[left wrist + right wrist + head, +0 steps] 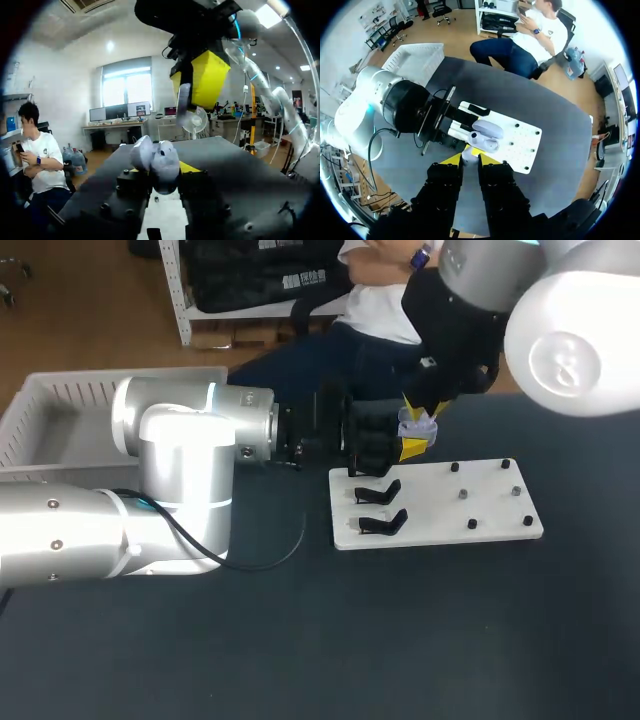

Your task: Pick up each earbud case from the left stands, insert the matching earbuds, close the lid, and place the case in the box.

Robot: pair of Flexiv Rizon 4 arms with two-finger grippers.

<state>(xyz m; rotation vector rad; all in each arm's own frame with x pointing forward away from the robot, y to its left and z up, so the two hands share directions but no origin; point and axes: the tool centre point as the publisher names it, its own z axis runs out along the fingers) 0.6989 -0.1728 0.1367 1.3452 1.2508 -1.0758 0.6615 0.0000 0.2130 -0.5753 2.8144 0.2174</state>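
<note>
Insertion step. Left gripper (164, 181) clamped on open lavender earbud case (159, 161), held over stand board's (440, 502) far-left corner. Right gripper (469, 159) pinches earbud (184, 102) just above it. Next, likely: align with socket, lower straight, release.

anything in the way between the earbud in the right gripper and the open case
Nothing visible. The right gripper holds the earbud just above the earbud case, which sits lid-open in the left gripper. Only open air shows between earbud and case.
</note>
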